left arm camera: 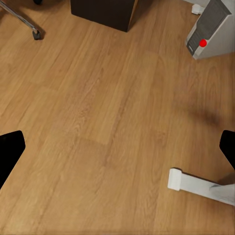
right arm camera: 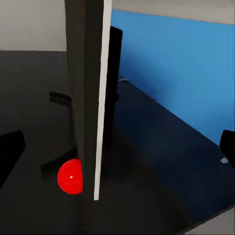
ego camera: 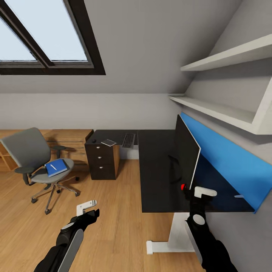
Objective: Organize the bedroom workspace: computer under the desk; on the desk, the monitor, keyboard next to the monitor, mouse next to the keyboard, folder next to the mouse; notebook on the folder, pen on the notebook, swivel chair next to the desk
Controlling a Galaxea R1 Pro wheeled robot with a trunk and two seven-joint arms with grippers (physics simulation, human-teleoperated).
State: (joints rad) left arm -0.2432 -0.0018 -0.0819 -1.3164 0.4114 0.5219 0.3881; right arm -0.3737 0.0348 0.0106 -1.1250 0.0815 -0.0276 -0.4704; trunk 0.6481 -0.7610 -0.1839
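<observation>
**Right pincer at the monitor's edge; most of the sorting still to be done**

The right pincer (ego camera: 204, 192) is held released at the near edge of the monitor (ego camera: 186, 153), its fingers spread either side of the screen's thin edge in the right wrist view, with nothing clasped between them. The left pincer (ego camera: 87, 206) is likewise released and empty, hanging over bare wooden floor (left arm camera: 98, 122).

The monitor is seen standing edge-on on the black table (ego camera: 156, 170), close to the blue wall panel (ego camera: 230, 162). The computer (left arm camera: 208, 29) is found on the floor near a white table leg (left arm camera: 196, 183), seemingly under the table already. The keyboard (ego camera: 128, 140) and the notebook (ego camera: 108, 142) are lying on the far wing of the table, well apart from the monitor; a small dark lump near the notebook may be the mouse, though that cannot be told for certain. The folder (ego camera: 56, 167) is left on the seat of the swivel chair (ego camera: 36, 158), with the pen (ego camera: 53, 166) lying on it. The chair is parked out on the floor, apart from the table.

So the computer and monitor steps are judged largely met; keyboard, mouse, folder, notebook, pen and chair remain to be placed.

The right arm is stretched forward and up along the table's edge; the left arm is held low, angled toward the floor.
</observation>
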